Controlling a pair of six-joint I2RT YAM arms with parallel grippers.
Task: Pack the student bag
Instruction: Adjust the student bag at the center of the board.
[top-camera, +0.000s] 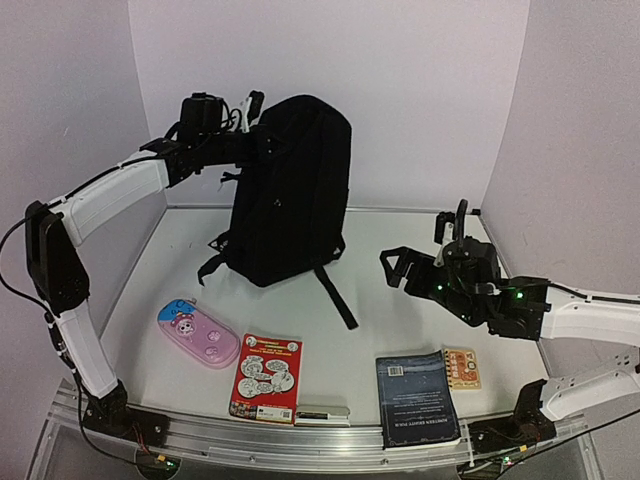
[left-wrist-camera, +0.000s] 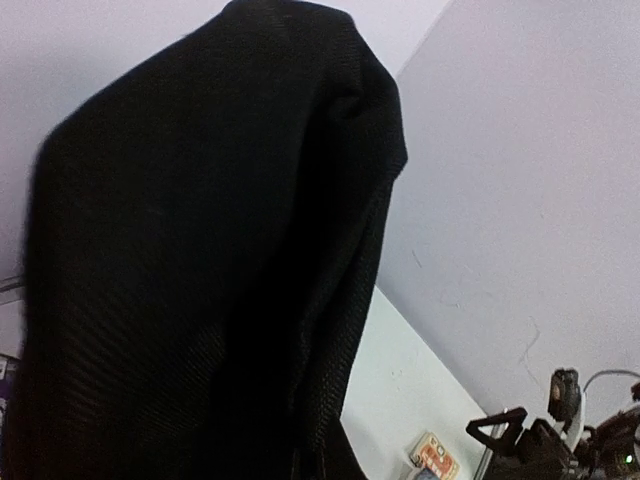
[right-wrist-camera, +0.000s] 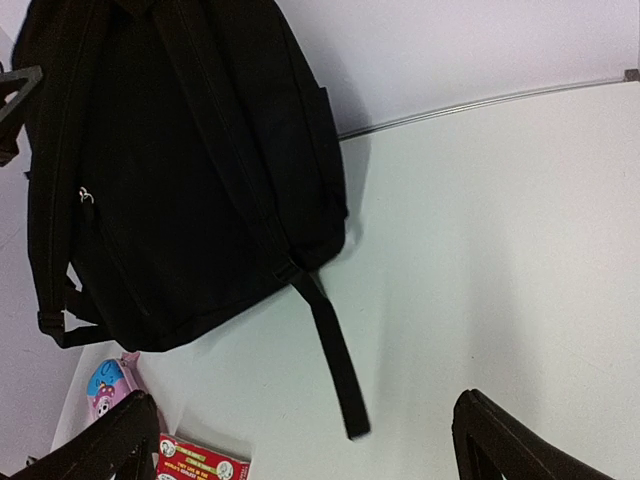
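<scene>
The student bag (top-camera: 292, 190) is a large black backpack standing upright at the back middle of the table, with its straps (top-camera: 335, 297) trailing toward the front. My left gripper (top-camera: 250, 118) is at the bag's upper left edge and looks shut on the fabric there. The bag (left-wrist-camera: 200, 260) fills the left wrist view, where my fingers are hidden. My right gripper (top-camera: 425, 245) is open and empty, low over the table to the right of the bag. In the right wrist view the bag (right-wrist-camera: 170, 170) and one loose strap (right-wrist-camera: 335, 360) lie ahead of the spread fingers (right-wrist-camera: 510, 440).
A pink pencil case (top-camera: 197, 334), a red booklet (top-camera: 267, 377), a black pen (top-camera: 322, 412), a dark blue book (top-camera: 417, 397) and a small orange box (top-camera: 461, 367) lie along the front of the table. Walls close in the back and both sides.
</scene>
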